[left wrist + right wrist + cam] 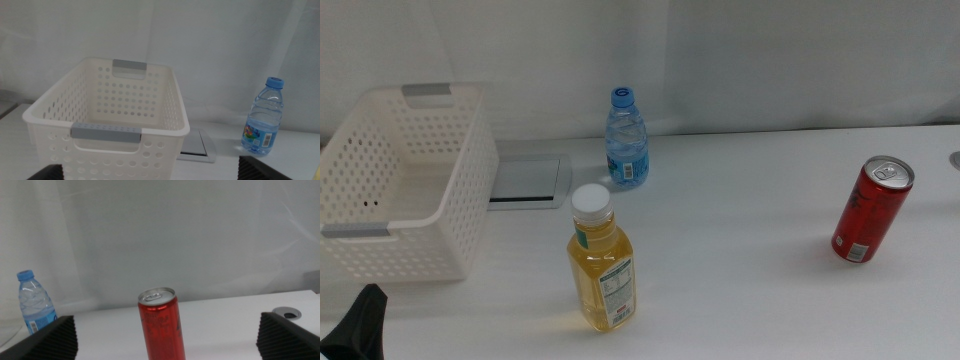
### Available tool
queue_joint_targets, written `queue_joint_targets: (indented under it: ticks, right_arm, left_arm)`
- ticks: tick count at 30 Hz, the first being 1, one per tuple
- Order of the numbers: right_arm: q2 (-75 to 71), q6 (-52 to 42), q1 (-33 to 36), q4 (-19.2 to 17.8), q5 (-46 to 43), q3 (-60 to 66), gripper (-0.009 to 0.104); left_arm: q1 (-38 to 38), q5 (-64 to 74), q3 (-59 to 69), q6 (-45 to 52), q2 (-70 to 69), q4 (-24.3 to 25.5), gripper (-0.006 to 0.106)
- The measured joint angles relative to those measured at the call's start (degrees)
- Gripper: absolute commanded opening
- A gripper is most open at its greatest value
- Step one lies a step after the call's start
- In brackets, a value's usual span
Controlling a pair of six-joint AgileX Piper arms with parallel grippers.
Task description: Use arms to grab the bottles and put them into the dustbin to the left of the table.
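A flat grey-white tray [528,181] lies near the tabletop's far left edge. A pale curtain [770,60] hangs behind. A round grey grommet [286,312] sits at the right edge.

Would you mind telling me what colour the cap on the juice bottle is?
White, over yellow juice; the juice bottle shows fully only in the middle view.

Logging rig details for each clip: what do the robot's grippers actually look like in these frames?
Little shows. In the left wrist view, the left gripper appears only as two dark, ridged jaw tips at the frame's lower corners. The right gripper shows two larger black jaws with finely ribbed, wedge-shaped faces. In the middle view, a black pointed jaw tip pokes in at the lower left. No housing, cables or labels are visible.
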Motion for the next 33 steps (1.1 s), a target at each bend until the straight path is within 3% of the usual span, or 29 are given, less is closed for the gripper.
queue_joint_targets:
  ticks: [13,25,33]
  right_arm:
    - [0.00,0.00,0.00,0.48,-0.59,0.00,0.103]
    - [0.00,-0.11,0.00,0.57,-0.83,0.00,0.103]
    - [0.00,-0.11,0.00,0.57,-0.95,0.00,0.103]
  left_arm:
    - [0.00,0.14,-0.84,-4.09,0.00,0.00,0.092]
    - [-0.41,14.58,-19.80,0.10,0.40,0.00,0.092]
    - [-13.39,17.84,-25.12,5.71,5.37,0.00,0.089]
